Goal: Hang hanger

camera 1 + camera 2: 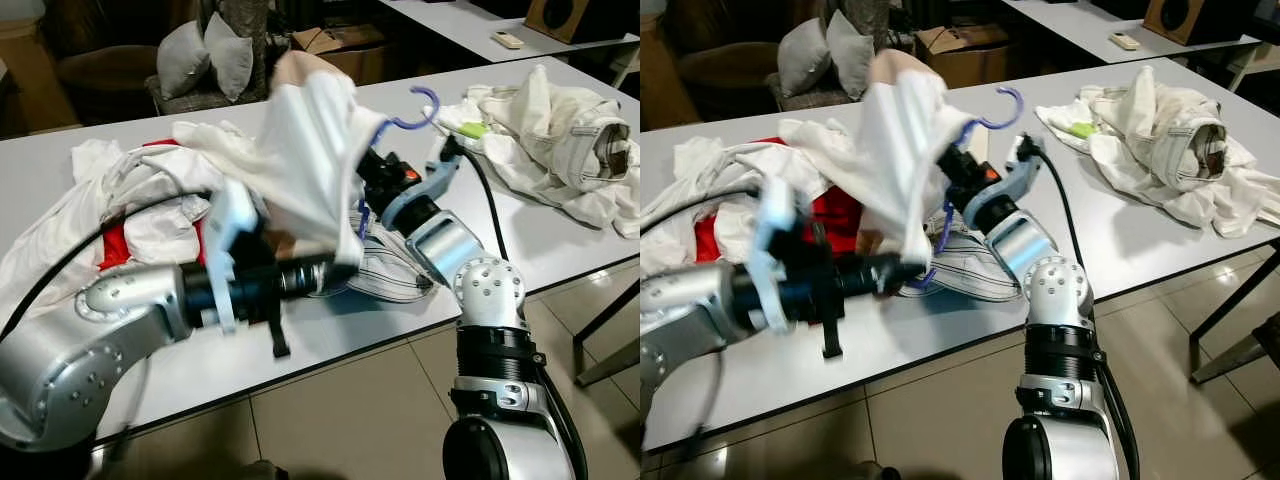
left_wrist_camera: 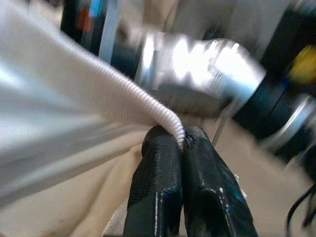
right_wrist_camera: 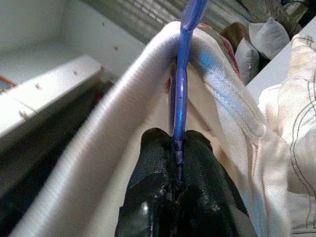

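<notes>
- Your right gripper (image 3: 177, 148) is clamped on the blue hanger (image 1: 420, 112), its hook up above the white table (image 1: 560, 235).
- Your left gripper (image 2: 181, 143) pinches the white garment's (image 1: 305, 150) ribbed hem, just beside the hanger's shoulder.
- The hanger's long axis runs up and away from you; the right arm owns it.
- The clothes heaps (image 1: 560, 140) crowd both sides; the free room is overhead.
</notes>
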Controlling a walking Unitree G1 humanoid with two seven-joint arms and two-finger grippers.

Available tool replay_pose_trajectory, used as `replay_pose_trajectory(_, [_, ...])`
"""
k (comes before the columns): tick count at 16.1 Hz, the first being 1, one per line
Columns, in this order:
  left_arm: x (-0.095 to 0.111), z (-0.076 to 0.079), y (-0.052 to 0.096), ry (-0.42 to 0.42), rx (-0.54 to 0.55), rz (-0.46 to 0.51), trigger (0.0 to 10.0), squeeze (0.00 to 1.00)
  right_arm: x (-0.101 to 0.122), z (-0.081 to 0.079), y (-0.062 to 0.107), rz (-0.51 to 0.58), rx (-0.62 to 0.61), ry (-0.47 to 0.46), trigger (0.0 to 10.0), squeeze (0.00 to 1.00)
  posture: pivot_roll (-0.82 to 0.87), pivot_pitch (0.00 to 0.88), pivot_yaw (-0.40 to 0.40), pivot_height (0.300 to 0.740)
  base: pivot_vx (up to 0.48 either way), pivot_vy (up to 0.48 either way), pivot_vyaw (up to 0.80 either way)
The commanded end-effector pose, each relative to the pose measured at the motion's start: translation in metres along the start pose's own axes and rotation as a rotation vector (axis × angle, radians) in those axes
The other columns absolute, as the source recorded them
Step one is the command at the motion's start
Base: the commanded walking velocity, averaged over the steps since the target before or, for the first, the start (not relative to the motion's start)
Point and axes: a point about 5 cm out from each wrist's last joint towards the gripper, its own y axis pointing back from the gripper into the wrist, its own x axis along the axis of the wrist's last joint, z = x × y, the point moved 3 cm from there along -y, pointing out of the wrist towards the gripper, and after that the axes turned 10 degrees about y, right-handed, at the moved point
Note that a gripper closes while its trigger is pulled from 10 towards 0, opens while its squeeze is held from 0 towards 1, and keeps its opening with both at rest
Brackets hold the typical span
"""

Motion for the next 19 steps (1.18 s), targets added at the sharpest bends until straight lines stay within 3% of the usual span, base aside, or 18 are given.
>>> replay_pose_trajectory(1, [-0.009, -0.003, -0.002, -0.001, 0.034, -0.045, 0.0, 0.0, -0.004, -0.034, -0.018, 0.03, 0.108, -0.094, 10.0, 0.0, 0.0, 0.0, 0.022, 0.74, 0.0, 0.0, 0.0])
replay_pose_trajectory(5, [-0.005, -0.003, -0.002, 0.005, 0.045, -0.03, 0.0, 0.0, 0.001, -0.035, -0.021, 0.059, 0.115, -0.21, 10.0, 0.0, 0.0, 0.0, 0.021, 0.74, 0.0, 0.0, 0.0])
replay_pose_trajectory(9, [0.01, 0.013, -0.005, 0.045, -0.074, 0.078, 0.0, 0.0, 0.0, -0.031, -0.026, 0.066, 0.077, -0.164, 10.0, 0.0, 0.0, 0.0, 0.02, 0.74, 0.0, 0.0, 0.0])
replay_pose_trajectory(17, [0.003, 0.019, -0.013, 0.092, -0.106, 0.059, 0.0, 0.0, 0.008, -0.024, -0.042, 0.154, 0.012, -0.242, 10.0, 0.0, 0.0, 0.0, 0.025, 0.74, 0.0, 0.0, 0.0])
replay_pose_trajectory(19, [0.014, 0.019, -0.014, 0.09, -0.121, 0.108, 0.0, 0.0, 0.005, -0.017, -0.047, 0.146, -0.046, -0.16, 10.0, 0.0, 0.0, 0.0, 0.024, 0.74, 0.0, 0.0, 0.0])
